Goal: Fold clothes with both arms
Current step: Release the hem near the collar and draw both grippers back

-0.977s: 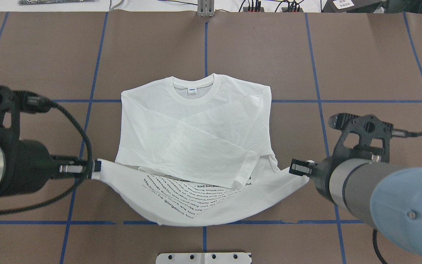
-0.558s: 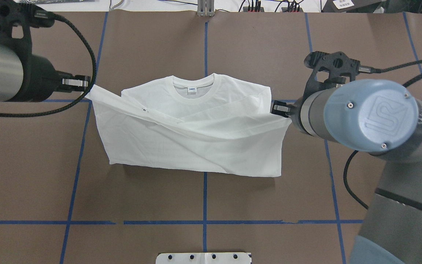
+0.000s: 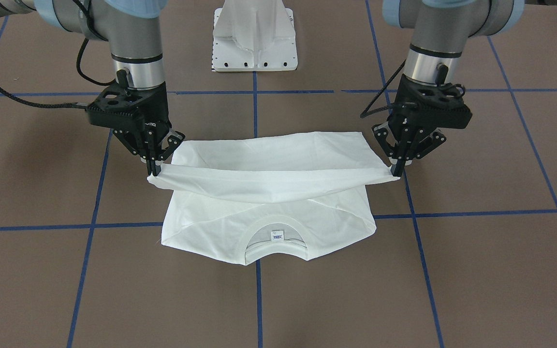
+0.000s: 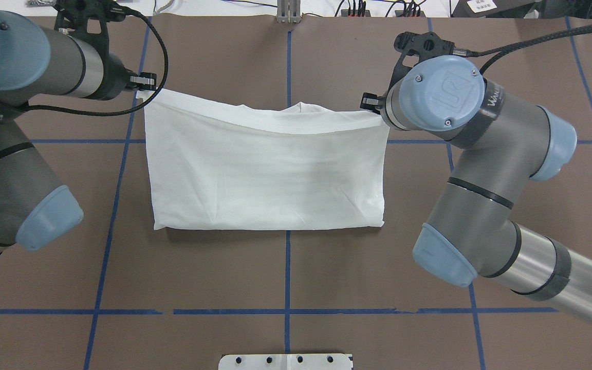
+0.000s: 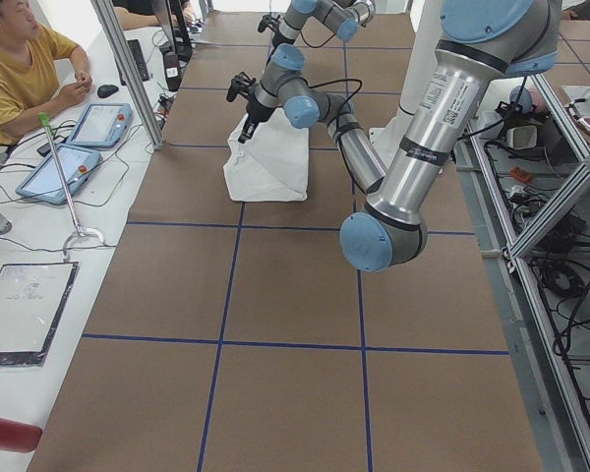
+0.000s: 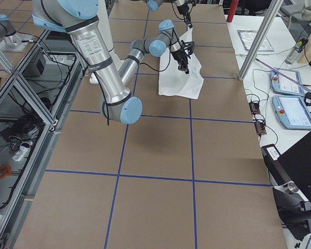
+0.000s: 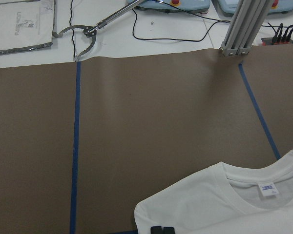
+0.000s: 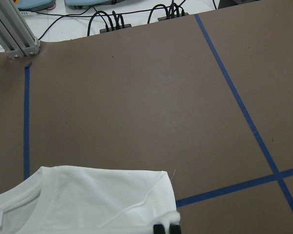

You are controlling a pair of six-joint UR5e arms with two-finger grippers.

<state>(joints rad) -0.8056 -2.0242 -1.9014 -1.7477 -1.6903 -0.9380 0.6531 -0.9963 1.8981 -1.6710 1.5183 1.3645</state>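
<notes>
The white shirt (image 4: 265,169) is being folded in half on the brown table, lower half held over the upper, no print showing. My left gripper (image 4: 144,88) is shut on one corner of the hem and my right gripper (image 4: 370,105) on the other. In the front-facing view the hem (image 3: 269,181) hangs stretched between the left gripper (image 3: 395,170) and the right gripper (image 3: 154,170), a little above the shoulders, short of the collar (image 3: 273,237). The collar (image 7: 263,180) with its label also shows in the left wrist view, and a shoulder (image 8: 97,200) in the right wrist view.
The white pedestal base (image 3: 254,38) stands at the robot's side of the table. Blue tape lines (image 4: 287,61) grid the brown surface. A metal post (image 4: 288,13) and cables sit at the far edge. A person (image 5: 20,69) sits at a side desk with tablets.
Both grippers carried the hem from the near side of the table up and over toward the collar. The printed text and crossed sleeves are now covered, and the shirt is being folded in half.
</notes>
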